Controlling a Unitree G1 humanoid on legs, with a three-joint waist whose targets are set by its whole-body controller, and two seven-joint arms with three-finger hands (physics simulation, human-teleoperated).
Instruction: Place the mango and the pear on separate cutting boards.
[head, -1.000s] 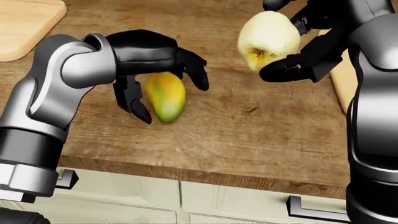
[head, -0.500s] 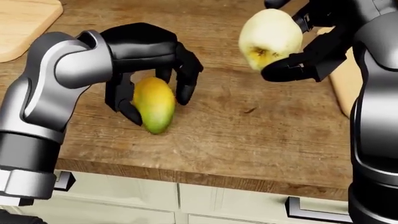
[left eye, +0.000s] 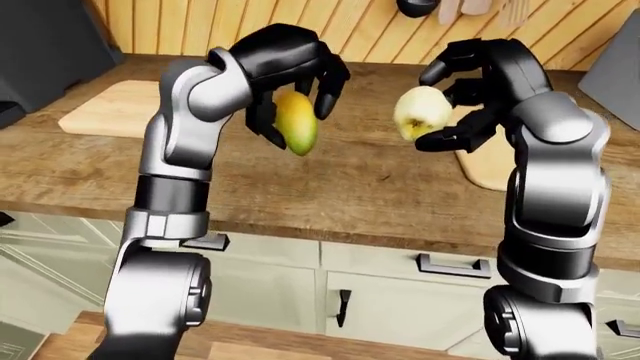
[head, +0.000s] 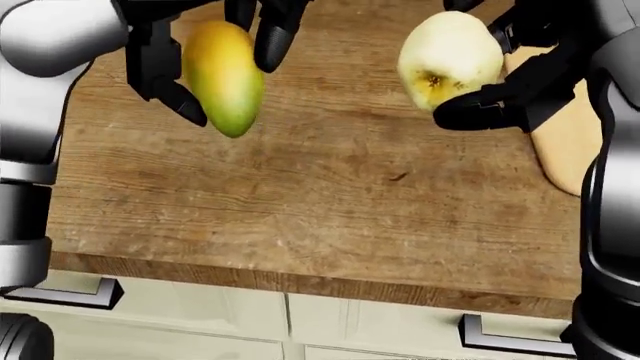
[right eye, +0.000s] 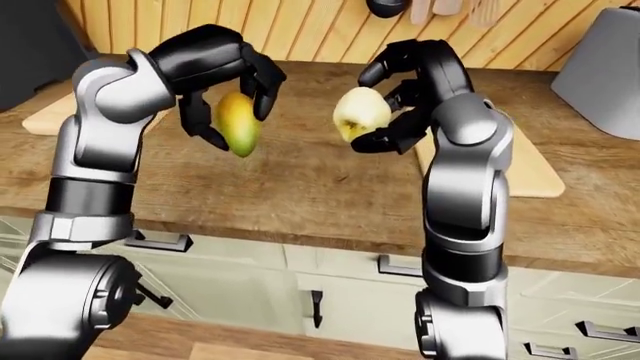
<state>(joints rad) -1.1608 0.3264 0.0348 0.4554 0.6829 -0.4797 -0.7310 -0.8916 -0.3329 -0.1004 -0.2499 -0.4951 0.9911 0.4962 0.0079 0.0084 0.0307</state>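
My left hand (left eye: 295, 71) is shut on the yellow-green mango (left eye: 296, 122) and holds it clear above the wooden counter (left eye: 330, 187); the mango shows large in the head view (head: 222, 75). My right hand (left eye: 470, 90) is shut on the pale yellow pear (left eye: 422, 112), also held in the air, to the right of the mango. A light cutting board (left eye: 115, 109) lies on the counter at the left behind my left arm. A second light board (right eye: 530, 169) lies at the right, partly hidden by my right arm.
A wooden slat wall (left eye: 380, 30) runs along the top of the eye views. A grey appliance (right eye: 600, 71) stands at the right, a dark one (left eye: 45, 45) at the left. Cream cabinet drawers with dark handles (left eye: 455, 266) sit below the counter edge.
My left hand closed round the mango and lifted it off the counter. The pear stays held up in my right hand. The head view has hardly shifted.
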